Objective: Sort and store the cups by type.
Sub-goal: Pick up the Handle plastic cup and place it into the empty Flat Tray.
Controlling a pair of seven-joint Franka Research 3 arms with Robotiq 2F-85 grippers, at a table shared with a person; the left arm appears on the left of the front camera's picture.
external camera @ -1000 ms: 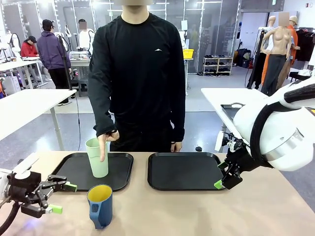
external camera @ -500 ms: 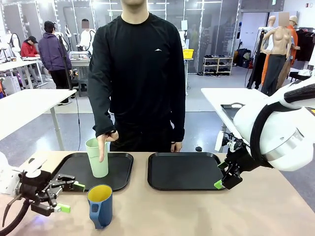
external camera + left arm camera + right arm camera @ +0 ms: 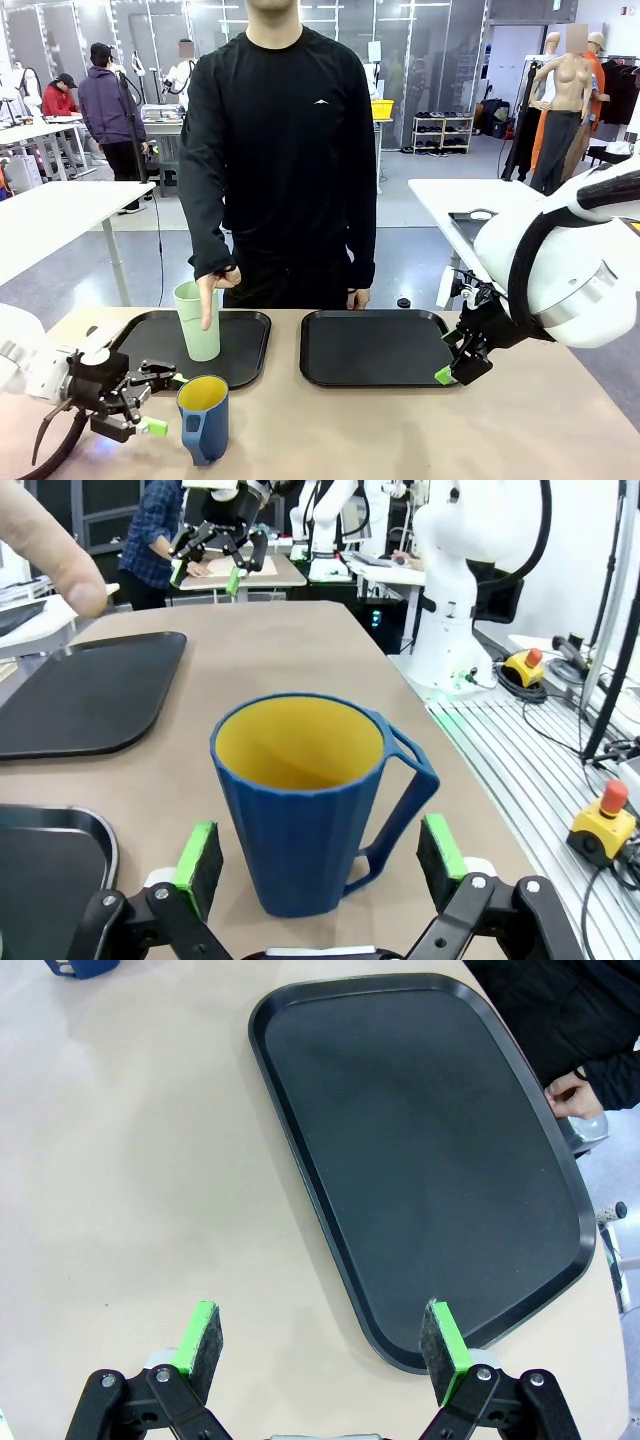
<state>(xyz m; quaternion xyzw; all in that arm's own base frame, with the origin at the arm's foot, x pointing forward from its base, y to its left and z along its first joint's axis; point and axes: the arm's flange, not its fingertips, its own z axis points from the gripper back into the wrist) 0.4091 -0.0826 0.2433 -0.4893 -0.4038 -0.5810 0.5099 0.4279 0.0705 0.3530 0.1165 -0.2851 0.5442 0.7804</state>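
The blue mug (image 3: pixel 204 417), upright on the table (image 3: pixel 350 430) near the left tray (image 3: pixel 150 345), is found just ahead of the nearer left claw (image 3: pixel 163 404), opened wide and empty.

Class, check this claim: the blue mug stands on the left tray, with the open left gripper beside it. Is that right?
No. The blue mug stands on the table in front of the left tray, as the front view shows; the open left gripper is beside it.
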